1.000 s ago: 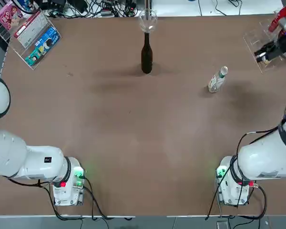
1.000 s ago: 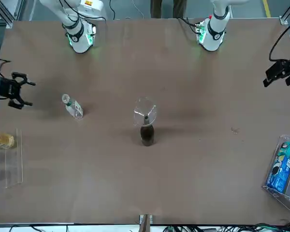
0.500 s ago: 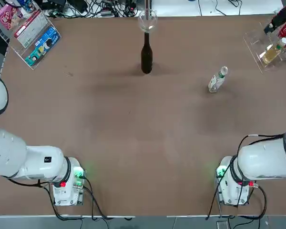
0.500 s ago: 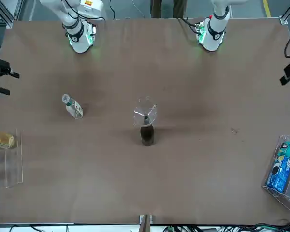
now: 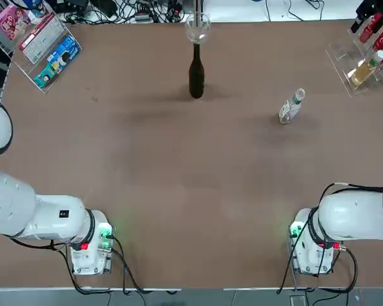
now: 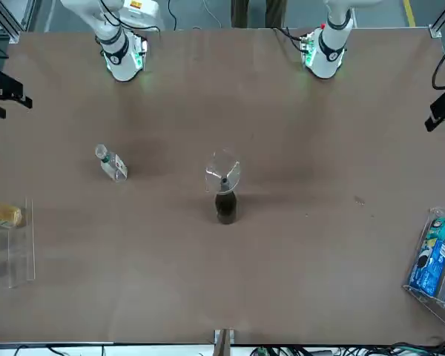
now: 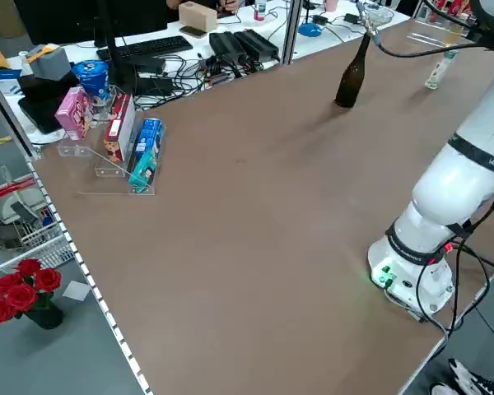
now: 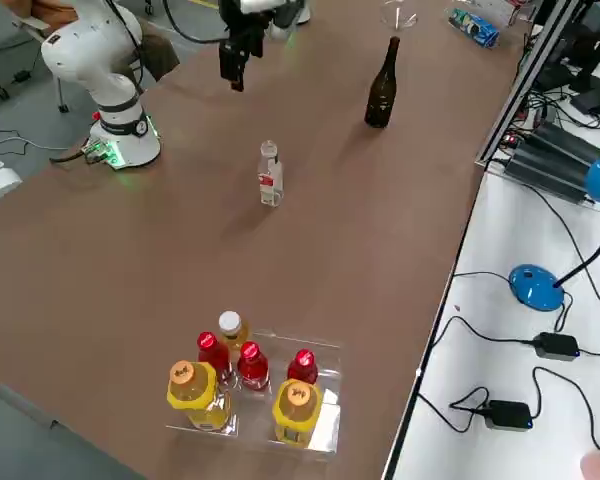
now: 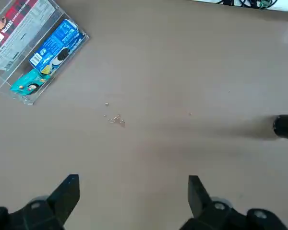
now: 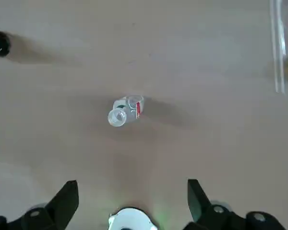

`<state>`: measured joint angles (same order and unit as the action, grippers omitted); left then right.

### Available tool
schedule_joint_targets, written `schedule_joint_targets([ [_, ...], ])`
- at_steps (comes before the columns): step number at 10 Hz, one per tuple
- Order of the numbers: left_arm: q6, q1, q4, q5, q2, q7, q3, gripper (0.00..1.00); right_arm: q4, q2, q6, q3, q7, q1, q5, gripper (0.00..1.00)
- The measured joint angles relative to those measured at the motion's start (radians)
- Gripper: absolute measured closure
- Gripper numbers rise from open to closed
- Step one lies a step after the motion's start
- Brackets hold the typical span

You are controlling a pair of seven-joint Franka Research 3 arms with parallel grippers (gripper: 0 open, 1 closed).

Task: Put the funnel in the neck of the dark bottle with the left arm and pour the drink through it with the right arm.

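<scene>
Top view: the small clear funnel with a round bowl [image 5: 198, 29] sits over the neck of the tall, nearly black glass bottle [image 5: 196, 80], upright at 12 o'clock on the brown table [image 5: 179, 153]. The small clear plastic bottle with a green neck ring [image 5: 290, 109] stands at 2 o'clock, with a clear tray of red and yellowish bottles [image 5: 345, 73] farther out in that direction. Another clear tray, holding coloured boxes [image 5: 46, 88], is at 10 o'clock.

Front view: the black right gripper [image 6: 16, 107] hangs at 10 o'clock, the black left gripper [image 6: 429, 122] at 2 o'clock, both well apart from the funnel.

Right side view: the small clear bottle stands upright, touched by neither gripper.

Left wrist view: the left gripper's two fingers are spread wide, with nothing pinched between them.

Right wrist view: the right gripper's fingers are likewise wide apart and hold nothing; the small clear bottle stands beyond their tips, not touched.
</scene>
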<state>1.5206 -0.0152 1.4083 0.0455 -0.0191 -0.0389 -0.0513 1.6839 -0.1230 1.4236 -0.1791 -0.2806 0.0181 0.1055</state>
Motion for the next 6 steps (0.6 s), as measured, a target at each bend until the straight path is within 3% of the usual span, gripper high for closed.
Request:
schedule_joint_targets([
  [3,-0.002,0.0,0.0,0.0,-0.003,-0.01,0.046,0.0,-0.024,-0.023,-0.018,0.045,0.17,0.019,-0.023,0.0],
  [6,-0.006,0.003,0.0,-0.001,-0.005,-0.011,0.046,0.01,-0.025,-0.03,-0.003,0.151,0.266,0.041,-0.119,0.0],
])
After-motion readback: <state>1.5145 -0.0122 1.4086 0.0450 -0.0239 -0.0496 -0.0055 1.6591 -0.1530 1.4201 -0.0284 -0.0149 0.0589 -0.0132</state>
